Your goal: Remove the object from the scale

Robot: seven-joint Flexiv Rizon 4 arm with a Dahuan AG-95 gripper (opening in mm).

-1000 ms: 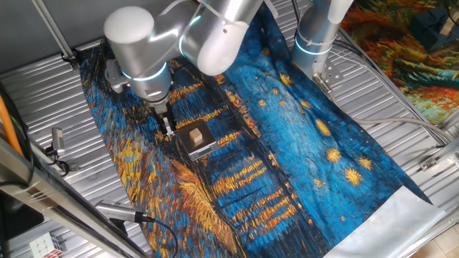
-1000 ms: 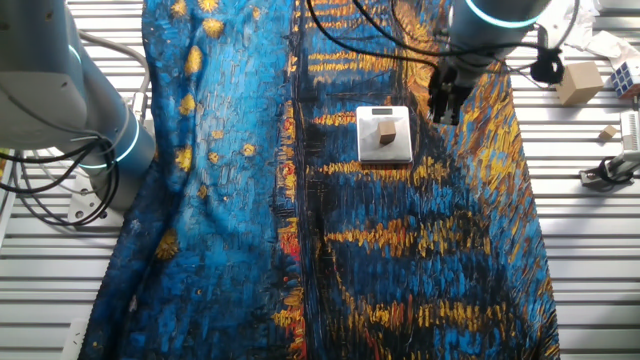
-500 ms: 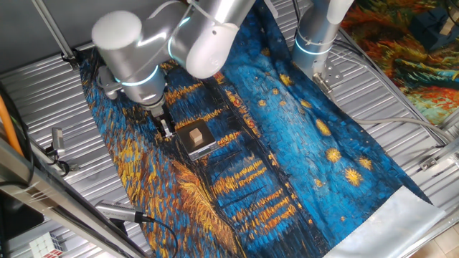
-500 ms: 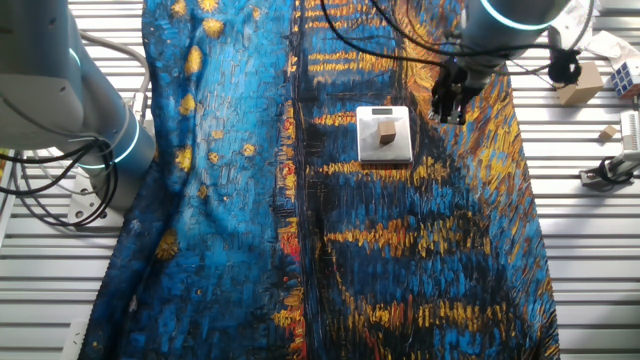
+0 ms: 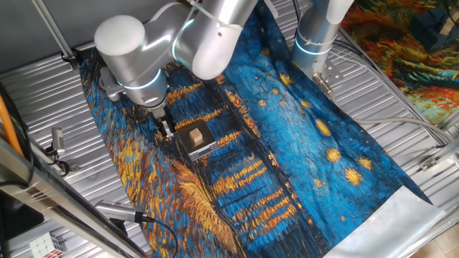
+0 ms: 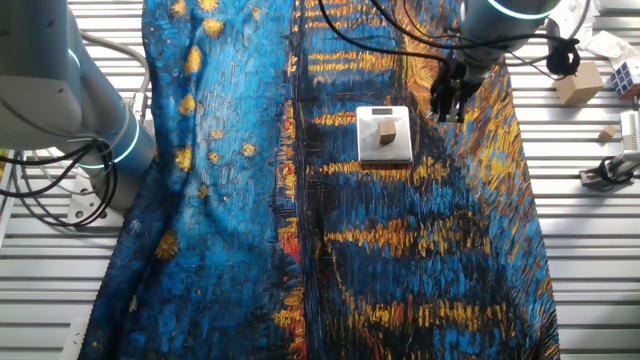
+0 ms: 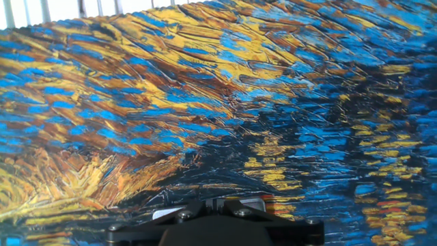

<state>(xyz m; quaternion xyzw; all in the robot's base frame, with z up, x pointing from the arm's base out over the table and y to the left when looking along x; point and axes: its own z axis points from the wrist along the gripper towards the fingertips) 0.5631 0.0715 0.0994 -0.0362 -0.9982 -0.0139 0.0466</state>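
Note:
The small tan cube (image 5: 196,134) sits on the silvery square scale (image 5: 206,149), which lies on the blue and orange painted cloth. In the other fixed view the cube (image 6: 386,128) rests at the centre of the scale (image 6: 368,150). My gripper (image 5: 167,131) hangs just beside the scale's edge, low over the cloth, apart from the cube; it also shows in the other fixed view (image 6: 446,110). Its fingers look closed together and hold nothing. In the hand view the painted cloth, the dark gripper housing (image 7: 218,229) and a silvery strip of the scale (image 7: 250,203) show; the cube is hidden.
My own base (image 5: 315,36) stands at the back of the cloth. A larger wooden block (image 6: 578,83), a small block (image 6: 607,132) and a clamp (image 6: 610,170) lie on the metal slats beside the cloth.
The arm's upper joints swung slightly sideways. The gripper shifted only a little and stays beside the scale. The cube has not moved.

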